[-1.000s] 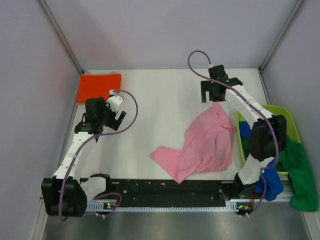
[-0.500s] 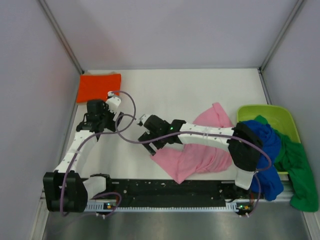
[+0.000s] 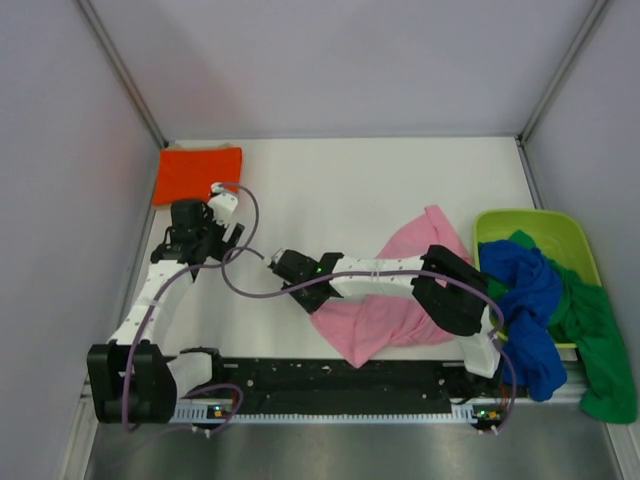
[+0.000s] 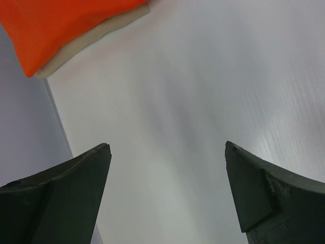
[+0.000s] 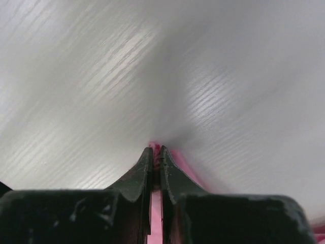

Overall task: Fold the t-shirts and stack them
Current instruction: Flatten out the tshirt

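The orange t-shirt (image 3: 197, 172) lies folded, far left. The left tool (image 4: 167, 173) hangs wide open, empty. The right tool (image 5: 156, 157) pinches the pink t-shirt (image 3: 390, 318) mid-worktop (image 3: 330, 190) (jaws closed tight). The blue t-shirt (image 3: 525, 290) and green t-shirt (image 3: 600, 340), at the tub (image 3: 500, 218), need folding.

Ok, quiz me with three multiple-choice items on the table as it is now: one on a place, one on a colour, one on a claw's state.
1. Where does the orange shirt lie?
A) far left corner of the table
B) near right corner
C) the middle

2. What colour is the cloth in the right claw?
A) blue
B) green
C) pink

3. How is the left claw?
A) shut on cloth
B) open, holding nothing
C) shut on nothing

Answers:
1 A: the top view shows it folded in that corner.
2 C: the claw is pinched shut on an edge of the pink shirt.
3 B: its fingers stand wide apart over bare table.
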Controlling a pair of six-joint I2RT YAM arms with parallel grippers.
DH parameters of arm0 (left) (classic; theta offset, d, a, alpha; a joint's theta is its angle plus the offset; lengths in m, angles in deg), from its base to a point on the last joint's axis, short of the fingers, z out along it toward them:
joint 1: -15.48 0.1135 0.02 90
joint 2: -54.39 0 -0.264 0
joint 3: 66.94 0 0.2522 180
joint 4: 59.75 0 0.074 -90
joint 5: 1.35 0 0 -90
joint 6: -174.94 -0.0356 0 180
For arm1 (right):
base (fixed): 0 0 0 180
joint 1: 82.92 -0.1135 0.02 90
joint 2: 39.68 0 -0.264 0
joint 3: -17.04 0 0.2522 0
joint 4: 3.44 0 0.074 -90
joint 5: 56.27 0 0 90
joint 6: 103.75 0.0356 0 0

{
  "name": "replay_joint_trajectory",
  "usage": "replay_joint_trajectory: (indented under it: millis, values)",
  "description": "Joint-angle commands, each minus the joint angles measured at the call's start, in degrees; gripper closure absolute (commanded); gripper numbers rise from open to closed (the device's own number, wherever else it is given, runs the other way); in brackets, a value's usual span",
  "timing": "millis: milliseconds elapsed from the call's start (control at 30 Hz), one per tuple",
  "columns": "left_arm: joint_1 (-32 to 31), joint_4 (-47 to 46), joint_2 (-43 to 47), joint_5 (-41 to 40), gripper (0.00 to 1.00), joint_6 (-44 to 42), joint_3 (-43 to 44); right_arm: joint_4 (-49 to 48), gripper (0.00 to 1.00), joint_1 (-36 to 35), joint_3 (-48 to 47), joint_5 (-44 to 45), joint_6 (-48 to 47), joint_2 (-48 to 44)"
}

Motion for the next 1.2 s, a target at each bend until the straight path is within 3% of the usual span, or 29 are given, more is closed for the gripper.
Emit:
replay_joint_trajectory:
  millis: [0,167,267,467,600,700,833,967,1067,1167]
  values:
    - [1.61,-2.34,0.59,0.21,0.03,0.59,0.29,2.37,1.0,-1.48,-3.06,-5.81,-2.47,0.3]
    - [2.84,-2.43,0.41,0.47,0.03,-0.03,0.82,3.16,1.0,-2.71,-14.39,-22.15,-11.95,-8.04]
    - [3.54,-1.73,0.32,1.44,0.02,-0.56,1.96,3.25,1.0,-2.1,-18.27,-23.59,-18.11,-17.43]
    - [3.64,0.64,1.64,9.77,0.02,-0.47,5.21,3.43,1.0,11.76,-21.01,-34.3,-17.95,-32.47]
    - [3.64,-2.25,3.75,15.22,0.01,2.69,6.44,2.55,1.0,22.75,-13.91,-41.24,-17.78,-43.28]
    - [3.11,-0.86,4.45,23.82,0.02,3.22,8.11,1.23,1.0,31.27,-5.39,-42.66,-15.5,-52.5]
    - [-4.16,3.45,4.72,32.28,0.06,0.68,7.94,1.75,1.0,40.95,5.51,-42.75,-13.03,-64.46]
    - [-15.15,5.92,3.41,35.19,0.05,-6.25,4.0,4.39,1.0,44.31,13.26,-42.23,-12.33,-68.26]
    - [-17.98,2.42,-1.15,34.32,0.04,-6.63,2.67,5.45,1.0,44.48,16.61,-40.13,-12.15,-68.35]
    - [-18.51,2.14,-9.4,31.69,0.05,-3.82,8.53,6.24,1.0,44.66,17.75,-37.83,-12.06,-67.74]
